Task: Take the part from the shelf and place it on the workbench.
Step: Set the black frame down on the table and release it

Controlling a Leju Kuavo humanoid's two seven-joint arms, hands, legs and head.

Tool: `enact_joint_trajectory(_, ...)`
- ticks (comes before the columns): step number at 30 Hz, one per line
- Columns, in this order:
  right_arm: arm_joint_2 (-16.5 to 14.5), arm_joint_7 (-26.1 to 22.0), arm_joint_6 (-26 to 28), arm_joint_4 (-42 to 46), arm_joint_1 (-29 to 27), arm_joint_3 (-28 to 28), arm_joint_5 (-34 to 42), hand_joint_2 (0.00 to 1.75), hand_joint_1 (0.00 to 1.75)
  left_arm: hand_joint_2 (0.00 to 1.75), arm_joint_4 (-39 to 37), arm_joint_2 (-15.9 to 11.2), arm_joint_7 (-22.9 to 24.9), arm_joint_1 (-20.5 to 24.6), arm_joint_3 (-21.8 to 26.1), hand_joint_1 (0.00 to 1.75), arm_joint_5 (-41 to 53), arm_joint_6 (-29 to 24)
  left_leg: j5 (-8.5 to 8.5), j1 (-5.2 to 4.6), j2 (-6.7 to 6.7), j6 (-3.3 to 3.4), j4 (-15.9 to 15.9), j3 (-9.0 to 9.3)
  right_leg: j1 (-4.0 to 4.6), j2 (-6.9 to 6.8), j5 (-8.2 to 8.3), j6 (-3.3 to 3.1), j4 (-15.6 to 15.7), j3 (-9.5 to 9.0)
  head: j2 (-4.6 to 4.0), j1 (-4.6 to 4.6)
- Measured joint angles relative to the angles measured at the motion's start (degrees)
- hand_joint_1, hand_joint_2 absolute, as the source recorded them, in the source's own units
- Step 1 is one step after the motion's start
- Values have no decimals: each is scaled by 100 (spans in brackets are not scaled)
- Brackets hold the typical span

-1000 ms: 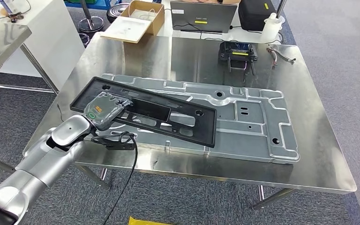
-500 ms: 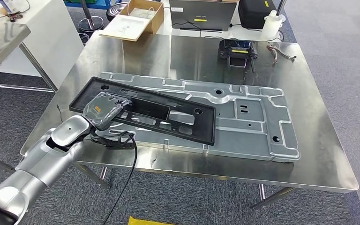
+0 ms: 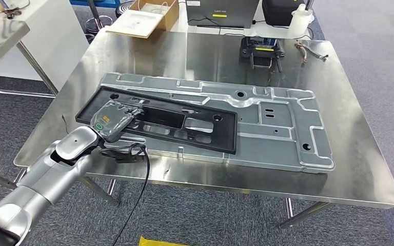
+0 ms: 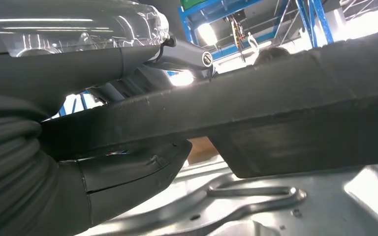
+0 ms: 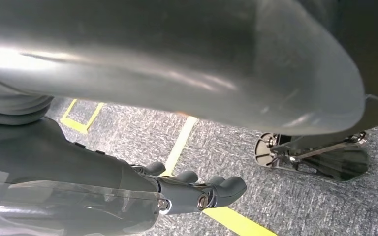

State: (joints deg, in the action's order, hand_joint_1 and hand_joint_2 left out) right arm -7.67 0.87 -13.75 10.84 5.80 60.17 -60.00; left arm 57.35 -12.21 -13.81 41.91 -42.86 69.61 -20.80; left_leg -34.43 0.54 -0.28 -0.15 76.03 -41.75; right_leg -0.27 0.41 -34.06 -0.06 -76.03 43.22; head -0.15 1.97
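Steel, shiny and wide: that is the table [image 3: 338, 169] I look down on. On it lies a big grey metal plate [image 3: 282, 128], flat, with bumps and holes. On top of the plate lies the part, a long black frame [image 3: 220, 136]. Its left end sticks out past the plate, over the bare table.

My left hand [image 3: 114, 119] holds the frame at that left end. In the left wrist view my thumb [image 4: 128, 172] sits under the frame's edge and my fingers [image 4: 78, 64] sit on top of it.

My right hand [image 5: 187, 194] hangs over the grey carpet [image 5: 295, 206] with its fingers stretched out and nothing in them.

At the far side of the table I see a laptop [image 3: 220, 13], a cardboard box [image 3: 149, 15] and a small black tool [image 3: 260, 51].
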Motion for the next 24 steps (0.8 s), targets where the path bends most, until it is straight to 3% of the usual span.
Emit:
enact_joint_trajectory(7, 0, 0, 0, 0, 0, 0, -2, 0, 0, 175, -2, -2, 0, 0, 0, 175, -2, -9, -273, 0, 0, -3, 580, -288, 0, -1, -275, -1, -582, 293, 0, 0)
enact_joint_trajectory(11, 0, -17, 12, 0, 2, -9, -23, 0, 0, 175, -2, -7, 4, 1, 1, 175, -4, -56, -341, 0, -1, -1, 700, -342, 0, -3, -345, -2, -702, 346, 0, 0)
enact_joint_trajectory(17, 0, -68, 36, 0, -1, -37, -42, 0, 0, 175, -2, -24, 9, 0, 1, 175, -1, -93, -326, 0, -2, -4, 576, -237, 2, -4, -329, -4, -578, 239, 0, 0)
enact_joint_trajectory(24, 0, -86, 34, 0, -10, -55, -43, 0, 0, 175, -2, -25, 185, -19, 1, 175, 113, -146, -214, 0, -1, -4, 159, 72, 1, -2, -220, -6, -165, -70, 0, 0)
